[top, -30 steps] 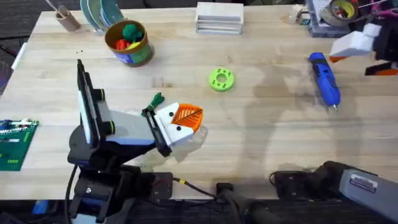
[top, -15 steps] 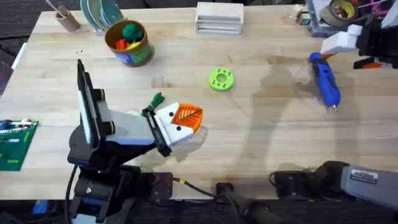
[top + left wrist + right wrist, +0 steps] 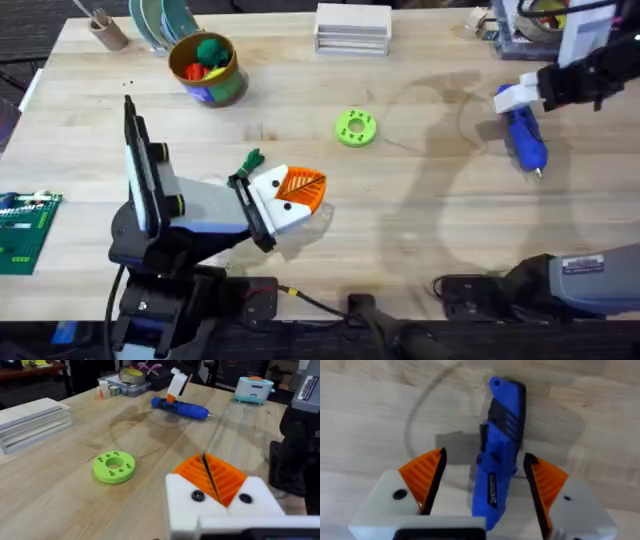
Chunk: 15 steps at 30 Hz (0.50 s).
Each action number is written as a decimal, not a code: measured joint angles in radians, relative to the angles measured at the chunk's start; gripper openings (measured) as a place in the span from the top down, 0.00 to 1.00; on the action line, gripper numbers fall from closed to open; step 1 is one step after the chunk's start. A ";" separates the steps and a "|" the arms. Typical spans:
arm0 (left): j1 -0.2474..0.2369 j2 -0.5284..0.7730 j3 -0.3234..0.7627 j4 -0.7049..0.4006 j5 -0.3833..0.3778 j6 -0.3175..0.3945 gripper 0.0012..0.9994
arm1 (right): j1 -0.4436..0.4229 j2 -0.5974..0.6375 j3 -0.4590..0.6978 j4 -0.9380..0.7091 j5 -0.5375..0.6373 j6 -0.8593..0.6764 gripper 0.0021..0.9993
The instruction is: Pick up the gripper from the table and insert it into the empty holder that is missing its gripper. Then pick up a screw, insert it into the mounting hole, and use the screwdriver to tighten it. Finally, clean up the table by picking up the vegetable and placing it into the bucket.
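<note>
Right pincer [image 3: 512, 97] moves in from the far right edge of the desk, going left, and now sits over the far end of the screwdriver [image 3: 522, 128]; a second ago it was well off to the right of it, half a second ago just at its far tip. In the right wrist view the orange pads [image 3: 426, 478] stand spread apart on either side of the blue body [image 3: 499, 455], not touching it. The dark arm now crosses the far right corner, partly covering the tape roll there.
</note>
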 joint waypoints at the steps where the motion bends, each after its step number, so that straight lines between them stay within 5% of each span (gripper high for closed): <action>1: 0.000 0.000 0.000 0.000 0.000 0.000 0.99 | 0.000 0.012 0.000 0.014 0.003 -0.008 0.01; 15: 0.000 0.000 0.000 0.000 0.000 0.000 0.99 | 0.000 0.126 0.000 0.158 0.010 -0.053 0.01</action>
